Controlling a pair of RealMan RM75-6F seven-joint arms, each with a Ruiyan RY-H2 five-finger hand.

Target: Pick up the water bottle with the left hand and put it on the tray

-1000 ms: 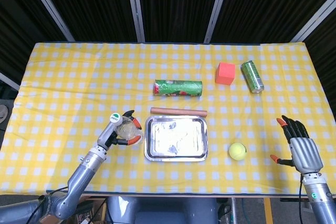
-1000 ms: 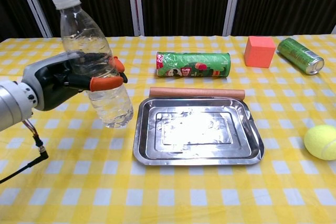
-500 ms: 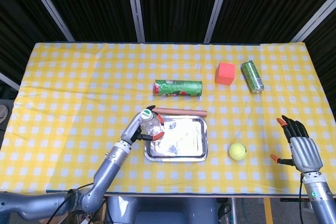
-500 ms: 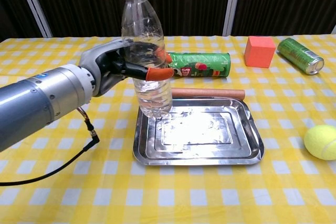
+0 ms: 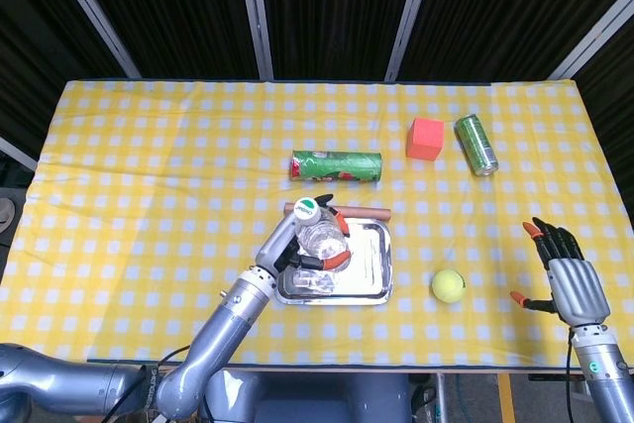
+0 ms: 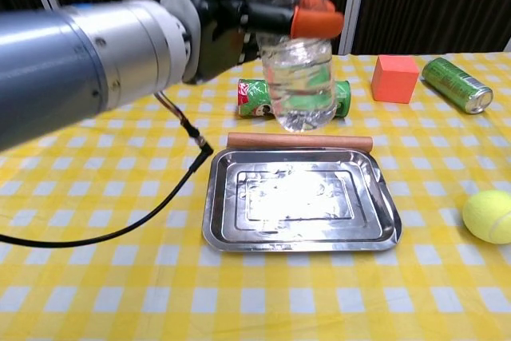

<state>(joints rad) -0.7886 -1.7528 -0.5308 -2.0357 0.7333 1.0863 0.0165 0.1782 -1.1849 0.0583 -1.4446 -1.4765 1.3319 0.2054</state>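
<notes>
The clear water bottle hangs in the air over the metal tray, upright with its white cap on top, and its base is well clear of the tray floor in the chest view. The left hand grips it around the middle, orange-tipped fingers wrapped across the front of the bottle. In the chest view the top of the bottle runs out of frame, and the grey forearm fills the upper left.

The tray sits near the front edge of the table, about midway along it, and its shiny floor is bare. A wooden rod lies just beside the tray's far rim, parallel to it. Farther back, a green chip can lies on its side, partly hidden behind the bottle in the chest view.

Toward the right far part of the table stands an orange-red cube, and just beside it a green drink can lies on its side. A yellow-green tennis ball rests to the right of the tray, near the front edge.

The right hand hovers off the table's right front corner, holding nothing, fingers spread apart and pointing away from the robot.
</notes>
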